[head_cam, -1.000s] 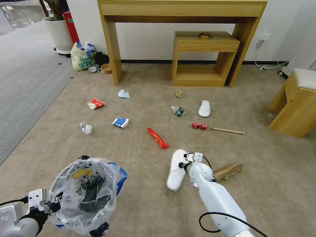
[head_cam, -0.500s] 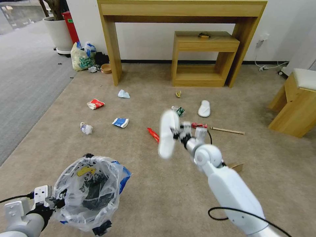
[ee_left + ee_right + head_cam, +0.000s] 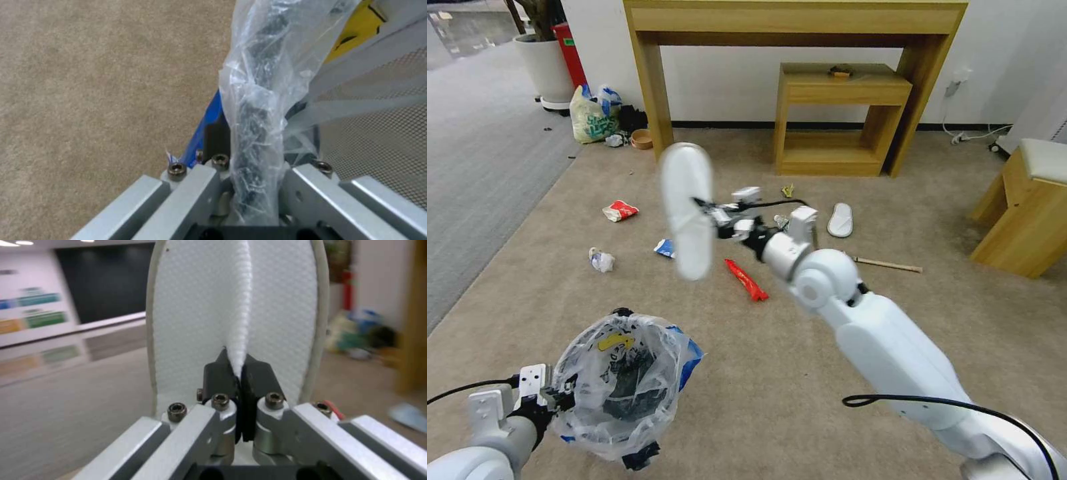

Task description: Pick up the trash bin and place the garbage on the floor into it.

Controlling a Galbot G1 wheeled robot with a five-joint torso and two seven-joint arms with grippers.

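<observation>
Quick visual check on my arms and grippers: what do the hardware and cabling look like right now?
Both arms are glossy white with rounded joint housings. A black cable loops along the right arm, and another trails from the left arm. The right gripper has silver metal brackets with hex screws and dark fingers; the left gripper has matching silver brackets and screws.

Two white slippers are showing: one slipper (image 3: 687,210) hanging clamped in the right pincer (image 3: 710,217), the other slipper (image 3: 840,219) lying on the carpet beyond that pincer. One red wrapper (image 3: 747,280) is lying below the pincer. Two crushed cartons are sitting on the floor: a red carton (image 3: 620,211) and a blue carton (image 3: 663,248). One lined trash bin (image 3: 620,393) is hanging from the left pincer (image 3: 554,400). One wooden stick (image 3: 887,265) is lying alone.
</observation>
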